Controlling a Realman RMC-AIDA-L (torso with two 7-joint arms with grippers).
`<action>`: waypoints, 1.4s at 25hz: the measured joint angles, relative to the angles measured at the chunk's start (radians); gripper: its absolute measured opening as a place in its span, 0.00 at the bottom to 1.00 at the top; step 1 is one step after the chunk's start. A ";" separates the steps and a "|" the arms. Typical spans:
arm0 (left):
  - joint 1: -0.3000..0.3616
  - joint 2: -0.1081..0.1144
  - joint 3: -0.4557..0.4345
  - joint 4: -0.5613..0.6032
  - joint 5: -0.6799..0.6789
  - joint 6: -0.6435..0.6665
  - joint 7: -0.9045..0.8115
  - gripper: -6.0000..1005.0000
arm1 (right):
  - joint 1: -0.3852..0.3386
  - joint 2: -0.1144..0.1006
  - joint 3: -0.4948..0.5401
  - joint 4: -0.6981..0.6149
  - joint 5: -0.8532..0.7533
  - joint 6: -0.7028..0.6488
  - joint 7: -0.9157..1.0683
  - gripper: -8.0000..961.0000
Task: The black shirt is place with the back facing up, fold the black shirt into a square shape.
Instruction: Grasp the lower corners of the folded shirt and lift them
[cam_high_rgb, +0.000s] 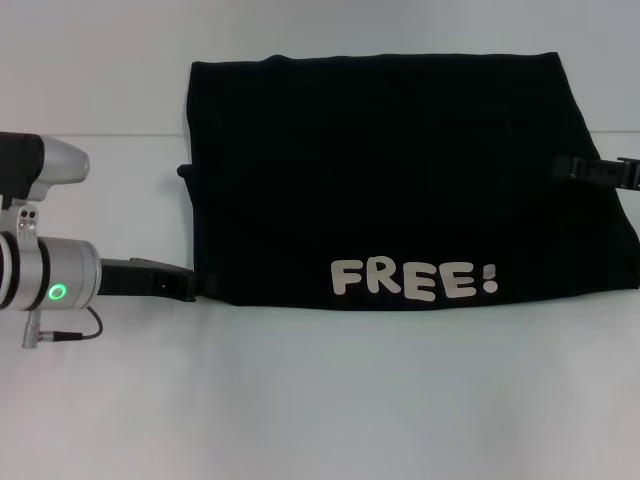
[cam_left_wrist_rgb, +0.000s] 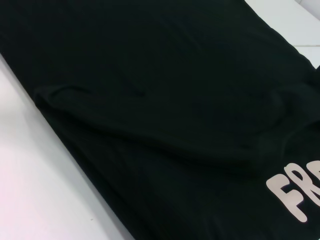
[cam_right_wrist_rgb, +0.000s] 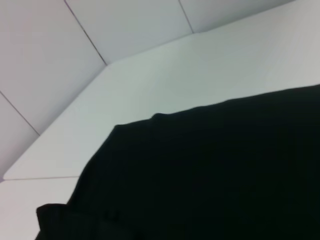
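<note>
On the white surface (cam_high_rgb: 320, 400) the black shirt (cam_high_rgb: 400, 180) was laid, folded wide. Its 2 side edges were met by the left gripper (cam_high_rgb: 200, 285) and right gripper (cam_high_rgb: 565, 167); whether the jaws were shut could not be told. Both sides should be lifted evenly.

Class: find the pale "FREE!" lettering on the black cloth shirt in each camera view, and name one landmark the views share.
Head view: pale "FREE!" lettering near the shirt's front edge, right of centre.
Left wrist view: only its first letters, cut off at the picture's edge.
Right wrist view: not visible.
Shared landmark: the black cloth shirt on the white table.
</note>
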 joint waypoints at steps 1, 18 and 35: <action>0.000 0.000 0.000 0.000 0.000 0.000 0.000 0.13 | -0.002 -0.003 -0.001 0.000 -0.009 0.000 0.008 0.89; -0.002 0.010 -0.014 0.029 -0.003 0.081 -0.003 0.01 | -0.096 -0.051 0.007 0.002 -0.149 -0.014 0.080 0.89; -0.010 0.013 -0.014 0.028 -0.006 0.067 -0.025 0.00 | -0.091 -0.036 -0.006 0.020 -0.183 -0.008 -0.065 0.89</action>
